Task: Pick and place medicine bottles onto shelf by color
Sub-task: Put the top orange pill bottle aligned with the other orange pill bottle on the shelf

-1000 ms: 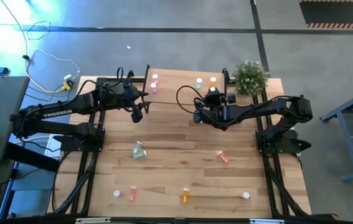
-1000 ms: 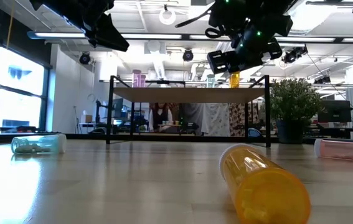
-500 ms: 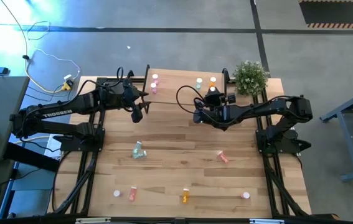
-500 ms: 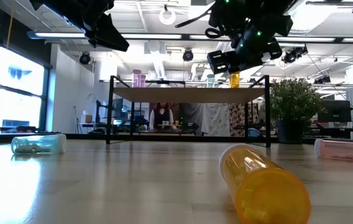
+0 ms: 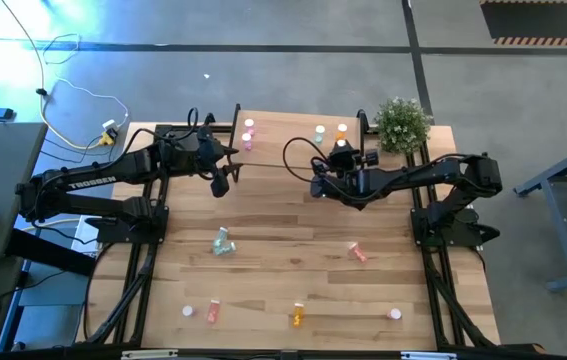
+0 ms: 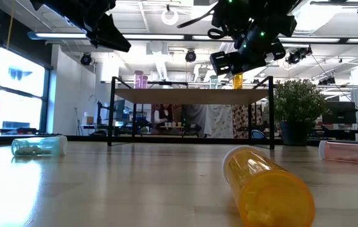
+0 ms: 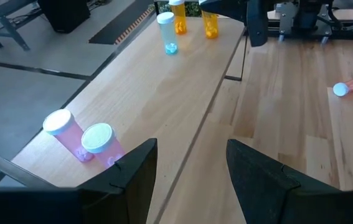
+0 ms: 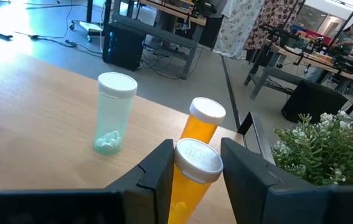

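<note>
Right end effector (image 8: 192,163) clamped on orange bottle (image 8: 190,174) — left end effector (image 7: 192,163) agape, empty.

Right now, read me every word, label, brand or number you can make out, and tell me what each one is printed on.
"TROSSEN": white letters on the dark left robot arm, high view.
Translucent medicine bottles with white caps: no label shows.
Light wood shelf on black legs: no print.
Nothing else can be read.

11 bottles (image 5: 223,243), 1 shelf (image 5: 293,140)
</note>
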You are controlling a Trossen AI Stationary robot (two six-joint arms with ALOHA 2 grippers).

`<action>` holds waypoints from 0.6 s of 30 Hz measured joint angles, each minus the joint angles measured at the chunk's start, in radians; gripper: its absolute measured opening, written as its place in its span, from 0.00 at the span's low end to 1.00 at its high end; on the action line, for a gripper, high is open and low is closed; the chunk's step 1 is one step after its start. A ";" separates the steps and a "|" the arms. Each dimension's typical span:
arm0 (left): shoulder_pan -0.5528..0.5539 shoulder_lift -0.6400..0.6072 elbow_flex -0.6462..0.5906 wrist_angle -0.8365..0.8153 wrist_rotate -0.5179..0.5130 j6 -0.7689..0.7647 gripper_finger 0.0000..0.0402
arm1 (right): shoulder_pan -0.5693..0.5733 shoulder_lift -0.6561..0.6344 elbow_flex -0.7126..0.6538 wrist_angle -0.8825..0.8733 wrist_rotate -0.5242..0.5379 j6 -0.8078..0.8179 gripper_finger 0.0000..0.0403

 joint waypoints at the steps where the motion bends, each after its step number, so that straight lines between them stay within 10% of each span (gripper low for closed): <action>1: 0.000 0.000 0.000 0.000 0.000 0.006 0.46 | 0.000 0.000 0.000 0.000 0.000 0.000 0.27; 18: 0.000 0.000 0.000 0.006 0.000 0.007 0.46 | 0.000 0.005 -0.001 -0.001 -0.014 -0.020 0.38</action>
